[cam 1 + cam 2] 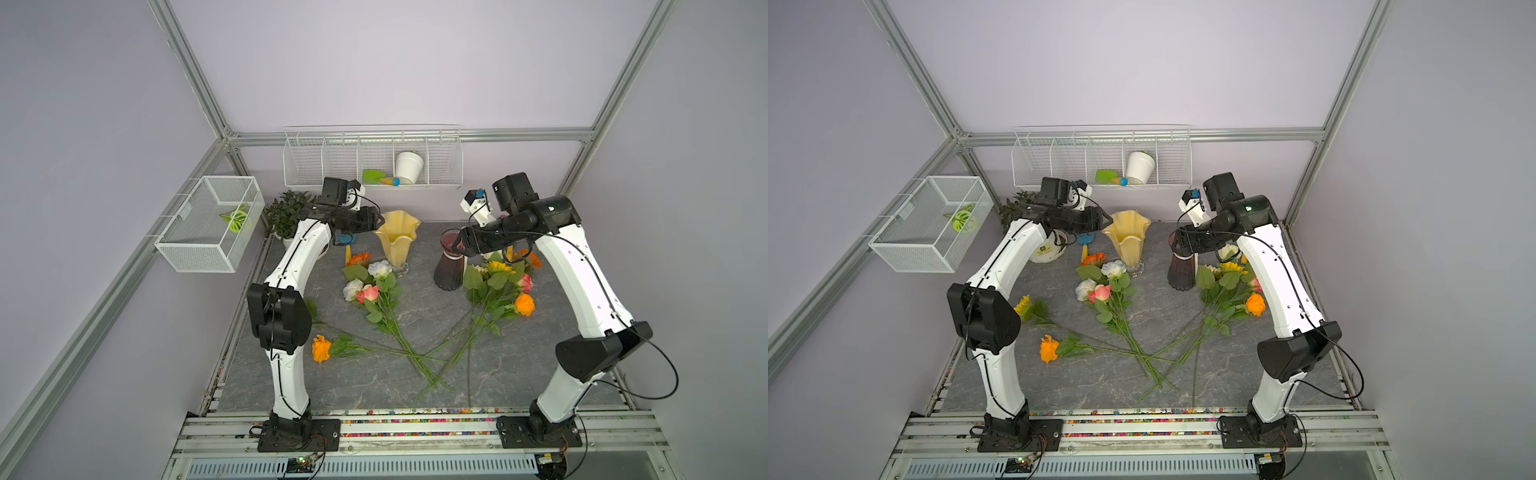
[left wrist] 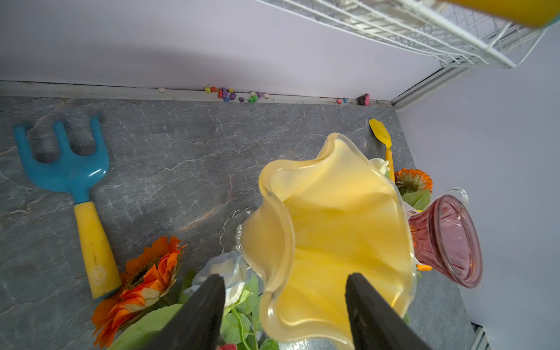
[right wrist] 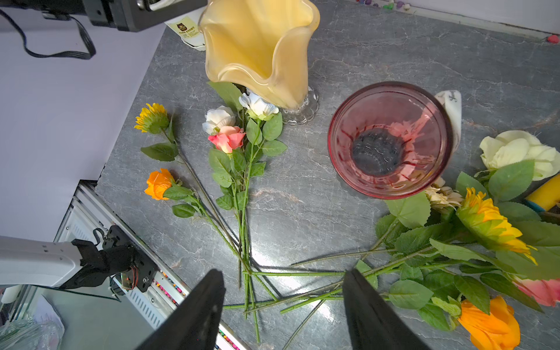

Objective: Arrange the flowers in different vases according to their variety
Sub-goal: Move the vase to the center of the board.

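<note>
The yellow vase stands upright at the back middle, with the dark purple vase upright to its right. Flowers lie flat on the table. A white and pink rose bunch is in front of the yellow vase. A mixed bunch is beside the purple vase, and an orange rose lies front left. My left gripper is open, its fingers either side of the yellow vase's wavy rim. My right gripper hangs open and empty above the purple vase's rim.
A blue rake and a yellow trowel lie near the back wall. A potted green plant stands back left. A wire rack holding a white pot hangs on the back wall, and a mesh basket on the left wall.
</note>
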Motion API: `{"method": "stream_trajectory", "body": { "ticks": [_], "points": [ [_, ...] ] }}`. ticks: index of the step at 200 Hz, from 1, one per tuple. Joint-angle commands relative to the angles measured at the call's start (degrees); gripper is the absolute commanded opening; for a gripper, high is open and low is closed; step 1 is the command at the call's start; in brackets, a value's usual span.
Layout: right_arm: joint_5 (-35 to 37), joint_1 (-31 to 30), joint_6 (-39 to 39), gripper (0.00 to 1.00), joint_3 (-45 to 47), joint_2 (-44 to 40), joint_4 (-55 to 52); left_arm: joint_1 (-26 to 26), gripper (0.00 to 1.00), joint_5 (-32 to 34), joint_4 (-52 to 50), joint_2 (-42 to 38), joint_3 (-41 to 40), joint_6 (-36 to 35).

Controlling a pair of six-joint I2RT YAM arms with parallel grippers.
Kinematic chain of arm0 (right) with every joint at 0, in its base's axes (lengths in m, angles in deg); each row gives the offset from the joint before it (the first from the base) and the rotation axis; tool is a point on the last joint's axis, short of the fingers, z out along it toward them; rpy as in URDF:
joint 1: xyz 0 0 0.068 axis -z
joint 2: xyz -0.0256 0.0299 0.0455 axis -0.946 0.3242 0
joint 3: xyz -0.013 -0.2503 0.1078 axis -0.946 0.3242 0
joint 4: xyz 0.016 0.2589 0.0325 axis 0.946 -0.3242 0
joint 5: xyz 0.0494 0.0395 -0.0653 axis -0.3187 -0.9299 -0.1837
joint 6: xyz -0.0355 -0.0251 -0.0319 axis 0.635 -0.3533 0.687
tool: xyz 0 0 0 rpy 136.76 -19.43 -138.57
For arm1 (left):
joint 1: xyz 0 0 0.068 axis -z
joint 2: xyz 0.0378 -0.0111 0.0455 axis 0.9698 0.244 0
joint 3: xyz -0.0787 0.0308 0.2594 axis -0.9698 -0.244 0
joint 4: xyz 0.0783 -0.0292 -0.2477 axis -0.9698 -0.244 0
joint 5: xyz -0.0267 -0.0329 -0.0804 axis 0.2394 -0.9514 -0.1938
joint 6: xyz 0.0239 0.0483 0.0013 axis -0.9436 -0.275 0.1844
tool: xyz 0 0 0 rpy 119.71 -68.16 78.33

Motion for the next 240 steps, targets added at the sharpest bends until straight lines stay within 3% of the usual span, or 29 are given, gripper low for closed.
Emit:
{"method": "stream_trajectory", "body": {
  "ticks": [1, 30, 74, 115, 184, 240],
  "points": [
    [-1.71, -0.16, 0.18, 0.66, 0.39, 0.14, 1.72, 0.56, 0.65, -1.19, 0.33, 2.46, 2.97, -1.05],
    [-2.74, -1.4, -0.79, 0.64, -2.25, 2.85, 2.99, 0.72, 0.6, 0.09, 1.28, 3.85, 3.7, -0.9],
    [-2.41, -4.74, -3.94, 0.62, -13.72, 13.52, 3.46, 0.76, 0.35, 2.1, 0.82, 5.38, 5.09, -0.97],
    [-0.22, -6.19, -11.13, 0.62, -23.15, 24.07, 6.87, 0.74, 0.31, 1.95, 0.73, 5.58, 5.04, -1.13],
    [0.74, -7.08, -18.75, 0.61, -23.4, 30.13, 16.03, 0.78, 0.22, 1.54, 0.54, 5.67, 4.38, -1.5],
    [6.19, -7.18, -21.94, 0.56, -23.67, 32.84, 19.33, 1.05, 0.19, 0.83, 1.65, 4.9, 1.78, -1.23]
  ]
}}
